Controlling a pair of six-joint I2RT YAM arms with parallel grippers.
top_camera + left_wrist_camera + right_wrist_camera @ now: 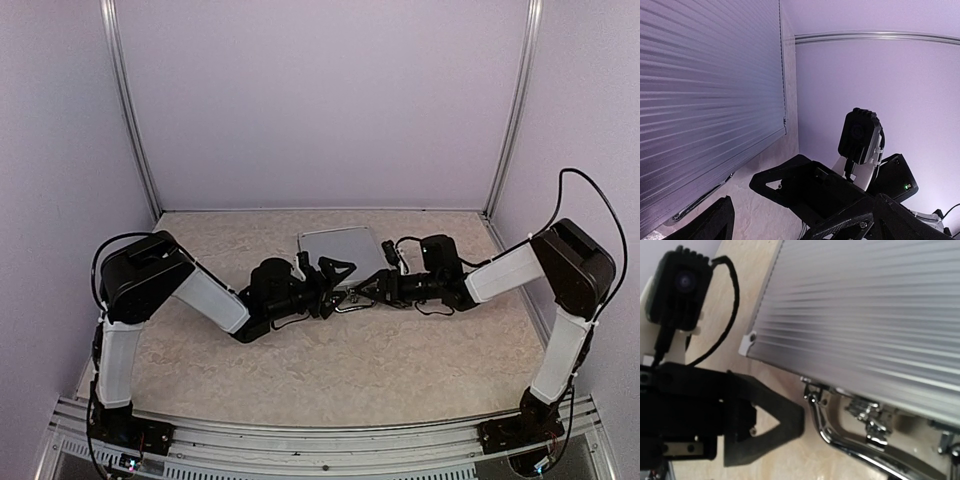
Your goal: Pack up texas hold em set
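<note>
I found the left gripper (333, 283) with jaws spread wide and nothing between them, at the near edge of the briefcase (340, 245). The right gripper (366, 292) sat by the chrome handle (840, 437); its jaws stood part open. I counted one briefcase, ribbed silver, shut and flat on the beige mottled desk (350, 370), with plain pale walls (320, 100) around it.

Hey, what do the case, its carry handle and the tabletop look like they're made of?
The case looks like ribbed aluminium in satin silver: fine parallel ridges with a soft sheen. Its handle seems to be chromed metal, mirror-bright with sharp highlights. The tabletop has a matte beige marbled pattern; probably laminate or a printed mat rather than stone, though the look leaves that open.
</note>
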